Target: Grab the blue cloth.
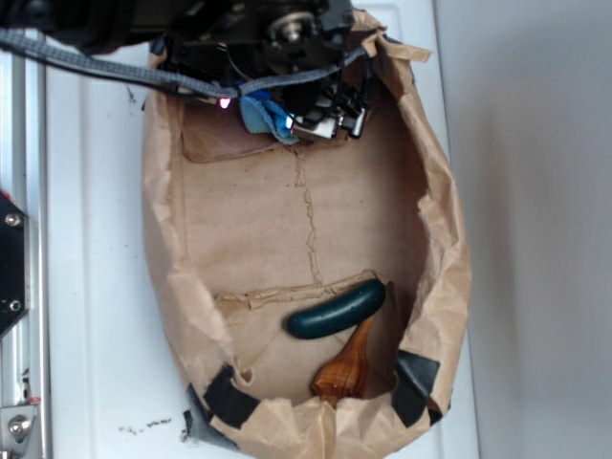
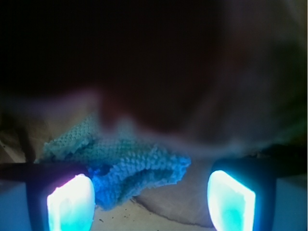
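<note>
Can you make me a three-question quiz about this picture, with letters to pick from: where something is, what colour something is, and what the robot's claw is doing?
1. Where does the small fuzzy blue cloth lie?
A. At the far end of the crumpled brown paper tray, under the robot arm
B. Beside the wooden thing
C. On the white table outside the tray

2. What colour is the smooth cucumber-shaped thing?
A. Red
B. Dark green
C. Yellow

3. How does the gripper stand in the wrist view?
A. Shut tight on the cloth
B. Open, with the cloth between and behind its fingers
C. Holding the cucumber

Answers:
1 A: the exterior view shows the cloth at the tray's top end, below the arm.
2 B: it looks dark green, resting near the brown wooden thing.
3 B: the two glowing fingers stand wide apart.
</note>
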Action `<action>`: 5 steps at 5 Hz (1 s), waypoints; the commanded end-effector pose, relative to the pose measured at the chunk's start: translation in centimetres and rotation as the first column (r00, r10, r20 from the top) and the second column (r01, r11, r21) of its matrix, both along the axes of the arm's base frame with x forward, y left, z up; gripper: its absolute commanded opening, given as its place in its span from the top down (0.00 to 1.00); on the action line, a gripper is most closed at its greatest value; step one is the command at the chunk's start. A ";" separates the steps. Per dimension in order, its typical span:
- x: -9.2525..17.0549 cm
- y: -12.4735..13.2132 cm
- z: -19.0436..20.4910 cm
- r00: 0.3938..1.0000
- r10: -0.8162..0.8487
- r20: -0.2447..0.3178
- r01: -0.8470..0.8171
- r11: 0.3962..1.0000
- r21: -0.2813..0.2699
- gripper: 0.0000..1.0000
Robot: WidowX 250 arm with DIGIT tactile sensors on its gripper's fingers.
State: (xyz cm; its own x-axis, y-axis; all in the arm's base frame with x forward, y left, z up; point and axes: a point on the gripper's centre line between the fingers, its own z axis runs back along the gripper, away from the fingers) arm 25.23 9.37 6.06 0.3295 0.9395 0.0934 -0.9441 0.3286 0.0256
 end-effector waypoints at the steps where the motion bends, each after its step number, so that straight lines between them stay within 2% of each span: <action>1: -1.8 1.2 -3.0 0.996 0.013 0.088 -0.022 0.995 0.096 0.00; 2: -1.0 0.8 -4.8 0.993 0.064 0.095 -0.078 0.985 0.151 0.04; 3: -0.5 0.4 -4.7 0.990 0.107 0.093 -0.120 0.982 0.145 1.00; 4: -0.4 -0.5 -3.5 0.989 0.120 0.080 -0.129 0.985 0.118 1.00; 5: -1.2 -2.0 0.0 0.995 0.089 0.045 -0.092 0.993 0.070 1.00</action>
State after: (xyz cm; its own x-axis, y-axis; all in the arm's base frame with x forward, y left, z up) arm 23.84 6.44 4.91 0.2344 0.9605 0.1502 -0.9717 0.2266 0.0672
